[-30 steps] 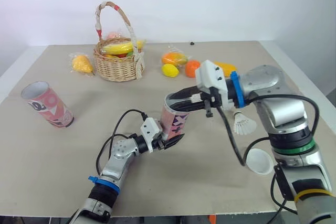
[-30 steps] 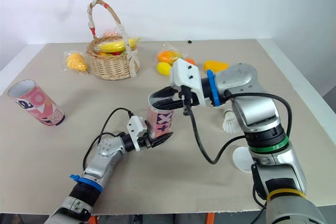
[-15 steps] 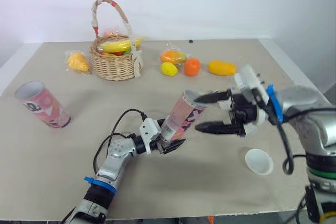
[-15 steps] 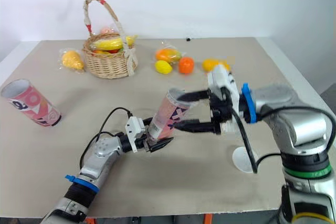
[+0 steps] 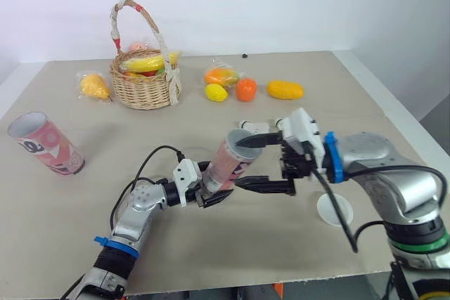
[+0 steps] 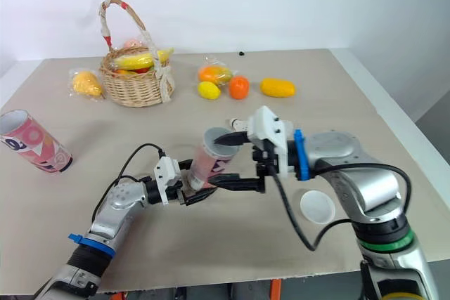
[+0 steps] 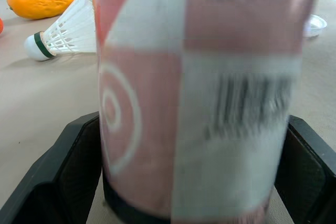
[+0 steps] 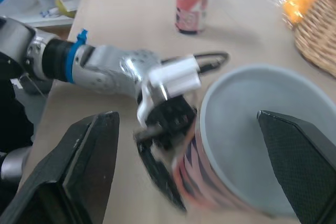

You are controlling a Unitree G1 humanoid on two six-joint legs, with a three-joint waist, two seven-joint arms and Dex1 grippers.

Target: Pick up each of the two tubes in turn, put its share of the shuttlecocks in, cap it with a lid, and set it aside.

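**Progress.** The task is judged to be at an early stage, with no tube capped or set aside. One tube [image 6: 207,162] is held off the surface [image 5: 281,258], clamped near its base by the left jaws, which are closed on it from both sides. It is tilted, with its open mouth directed toward the right jaws. The right jaws are spread wide and hold nothing. One finger lies above the tube's mouth and the other below it; contact with the rim cannot be confirmed.

In the right wrist view the bore is seen as plain grey, and no shuttlecock can be made out inside. One shuttlecock [image 7: 62,27] is noted lying on the surface beyond the left jaws, past the held tube. A white lid [image 5: 335,209] lies flat to the right of the right jaws, well apart from the tube. The second tube [image 5: 41,144] rests well apart from the left jaws, on the side away from the right jaws, uncapped.

**Outstanding.** Filling, capping and setting aside are judged to be left for both tubes.

**Condition of the tube.** A pink-and-white printed cylinder is recorded, with a barcode panel, a ring mark and a dark band at the base. The rim appears round and undented.
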